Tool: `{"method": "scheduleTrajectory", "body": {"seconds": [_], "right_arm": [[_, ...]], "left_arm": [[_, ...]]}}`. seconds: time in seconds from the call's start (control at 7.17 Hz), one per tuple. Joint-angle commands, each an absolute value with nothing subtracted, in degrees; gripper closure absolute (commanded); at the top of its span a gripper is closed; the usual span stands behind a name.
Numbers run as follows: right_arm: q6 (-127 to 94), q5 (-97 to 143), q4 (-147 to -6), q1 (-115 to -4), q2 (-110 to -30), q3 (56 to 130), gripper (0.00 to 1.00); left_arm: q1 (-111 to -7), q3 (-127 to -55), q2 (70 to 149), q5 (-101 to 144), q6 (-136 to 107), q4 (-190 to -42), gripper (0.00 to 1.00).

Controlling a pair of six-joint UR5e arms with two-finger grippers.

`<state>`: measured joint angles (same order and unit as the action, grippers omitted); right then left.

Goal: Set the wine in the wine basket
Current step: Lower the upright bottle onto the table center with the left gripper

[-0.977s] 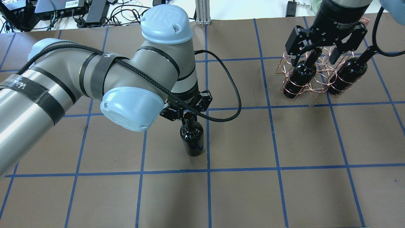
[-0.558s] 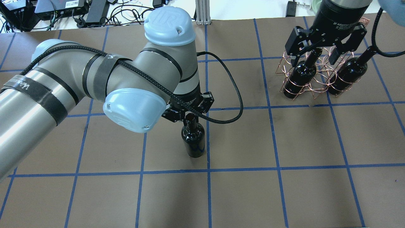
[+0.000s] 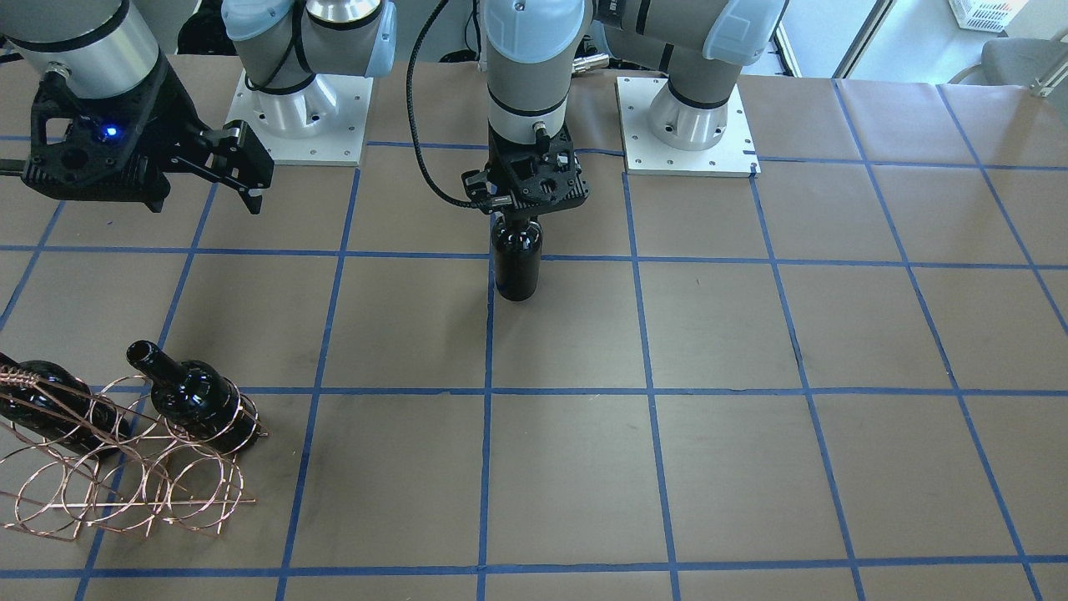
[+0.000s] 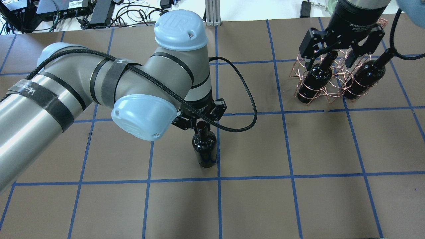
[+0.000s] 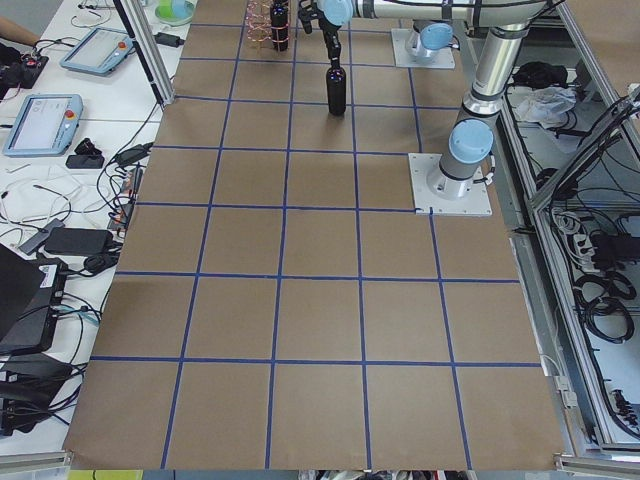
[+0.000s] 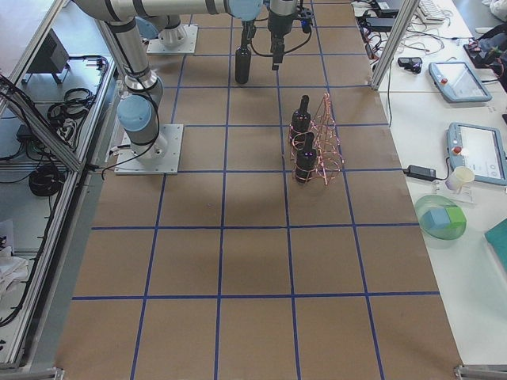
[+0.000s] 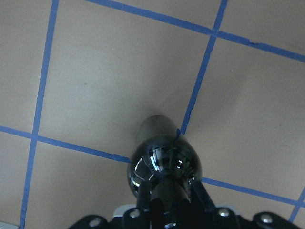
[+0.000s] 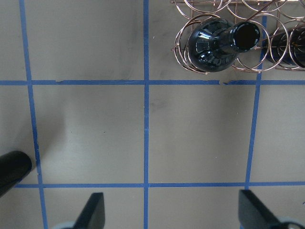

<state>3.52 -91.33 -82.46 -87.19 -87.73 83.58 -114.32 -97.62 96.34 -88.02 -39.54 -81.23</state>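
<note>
A glossy black wine bottle stands upright near the table's middle; it also shows in the front view and from above in the left wrist view. My left gripper is shut on its neck. I cannot tell whether its base touches the table. The copper wire wine basket sits at the far right, also in the front view. It holds two more black bottles. My right gripper hovers open and empty beside the basket; it also shows in its wrist view.
The table is brown paper with a blue tape grid. The arm bases stand at the robot's side. Cables and devices lie beyond the far edge. Tablets and a cup sit on a side bench.
My left arm has moved a little to the right with the bottle in its grip. The right gripper and the basket have not moved.
</note>
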Motion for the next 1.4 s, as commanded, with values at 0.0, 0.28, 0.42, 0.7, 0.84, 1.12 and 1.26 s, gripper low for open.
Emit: {"method": "scheduleTrajectory", "body": {"seconds": [0.0,0.28,0.42,0.7,0.84,1.12,1.26], "right_arm": [[3.69,-92.11,-82.62,-87.19,-87.63,83.58,0.0],[3.08,-91.84,-82.62,-87.19,-87.63,83.58,0.0],[3.16,-91.85,-82.44,-87.19,-87.54,83.58,0.0],[3.25,-92.11,-82.44,-87.19,-87.54,83.58,0.0],[3.16,-92.02,-82.62,-87.19,-87.54,83.58,0.0],[3.16,-92.11,-82.71,-87.19,-87.54,83.58,0.0],[3.25,-92.11,-82.71,-87.1,-87.54,83.58,0.0]], "left_arm": [[-114.61,-98.35,95.8,-87.98,-39.46,-81.21,0.94],[-114.61,-98.35,95.97,-87.63,-39.46,-81.04,0.94],[-114.61,-98.26,96.5,-87.63,-39.64,-80.17,0.94],[-114.7,-98.35,96.33,-87.54,-39.55,-80.24,0.94],[-114.7,-98.35,96.33,-88.15,-39.55,-80.24,0.86],[-114.7,-98.35,96.33,-88.59,-39.46,-80.33,0.5],[-114.7,-98.35,96.42,-88.42,-39.46,-80.33,0.35]]}}
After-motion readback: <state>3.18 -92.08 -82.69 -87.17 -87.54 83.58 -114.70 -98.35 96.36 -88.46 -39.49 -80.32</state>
